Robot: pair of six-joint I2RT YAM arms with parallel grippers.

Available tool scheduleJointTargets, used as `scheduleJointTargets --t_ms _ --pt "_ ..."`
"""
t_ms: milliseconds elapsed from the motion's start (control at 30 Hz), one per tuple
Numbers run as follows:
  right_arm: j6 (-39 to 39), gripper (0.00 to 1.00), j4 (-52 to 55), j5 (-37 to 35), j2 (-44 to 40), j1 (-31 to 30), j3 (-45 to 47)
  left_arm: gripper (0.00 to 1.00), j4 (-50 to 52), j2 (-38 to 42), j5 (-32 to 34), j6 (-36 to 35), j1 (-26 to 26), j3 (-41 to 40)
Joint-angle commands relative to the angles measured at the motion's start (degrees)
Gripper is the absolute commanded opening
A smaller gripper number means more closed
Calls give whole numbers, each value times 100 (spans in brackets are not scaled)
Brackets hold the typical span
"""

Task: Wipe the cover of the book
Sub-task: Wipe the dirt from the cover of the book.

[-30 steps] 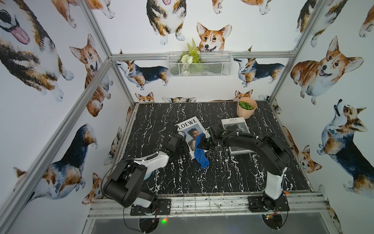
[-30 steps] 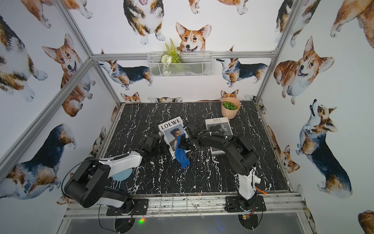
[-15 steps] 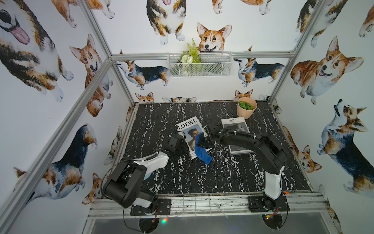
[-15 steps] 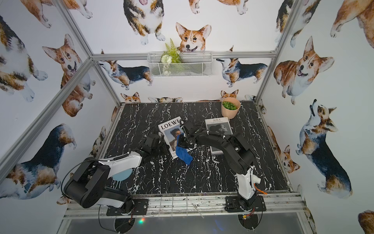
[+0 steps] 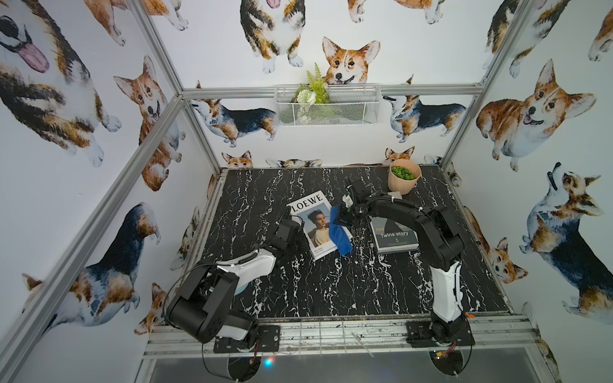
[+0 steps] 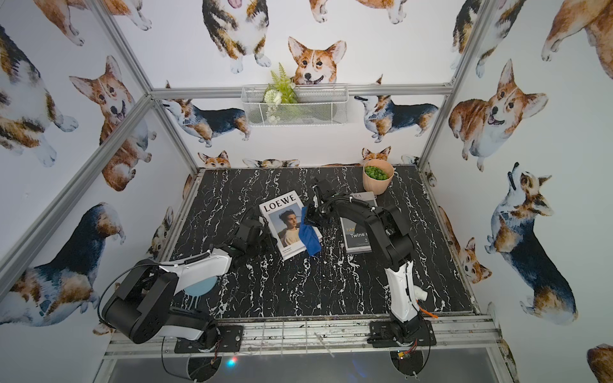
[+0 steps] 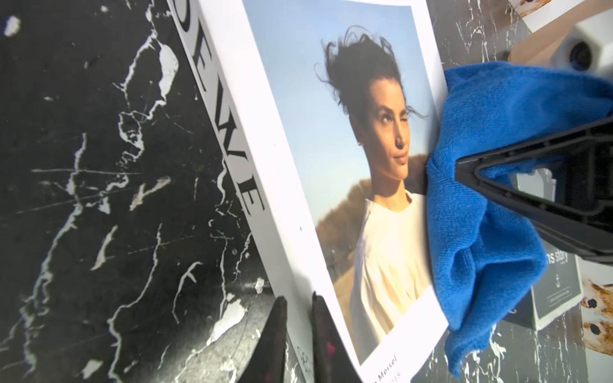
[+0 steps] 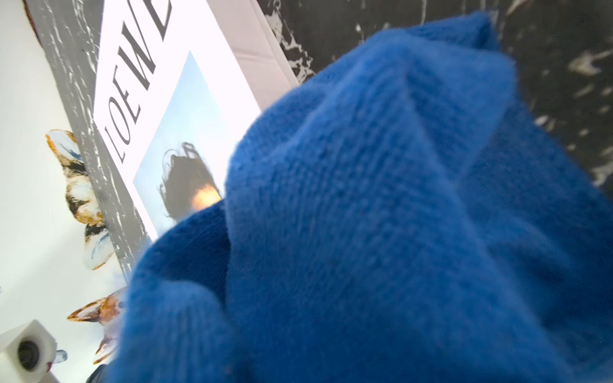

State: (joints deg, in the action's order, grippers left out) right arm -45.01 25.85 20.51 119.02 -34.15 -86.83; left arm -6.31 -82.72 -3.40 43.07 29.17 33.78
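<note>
Wiping step: the right fingers (image 7: 530,202) pinch the blue cloth (image 7: 481,238) on the book (image 7: 288,86). The left fingers (image 7: 320,341), closed, sit at its edge. Next, rub across.

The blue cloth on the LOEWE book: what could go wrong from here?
1. The blue cloth, pinched by the right claw, lies partly off the edge of the LOEWE book; a stroke might wipe the table, not the cover.
2. The left claw meets the book only at one edge, so it could pivot.
</note>
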Motion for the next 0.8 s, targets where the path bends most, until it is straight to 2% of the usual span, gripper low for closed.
scheduleJointTargets --t_ms 0,200,400,633,767 --pt "-198 0 865 -698 317 -215 -194 18 1091 -77 217 -40 -22 -74" --pt "-227 0 1411 -571 1519 -898 -2029 18 1045 -153 192 -18 -23 -83" --pt "-132 0 2013 -615 2288 -619 -3391 18 1045 -139 199 -9 -29 -92" --pt "13 0 2085 -715 1963 268 -3223 18 1022 -104 208 -14 -34 -182" --pt "168 0 2135 -618 1579 542 -3012 18 1034 -97 221 -44 -34 -166"
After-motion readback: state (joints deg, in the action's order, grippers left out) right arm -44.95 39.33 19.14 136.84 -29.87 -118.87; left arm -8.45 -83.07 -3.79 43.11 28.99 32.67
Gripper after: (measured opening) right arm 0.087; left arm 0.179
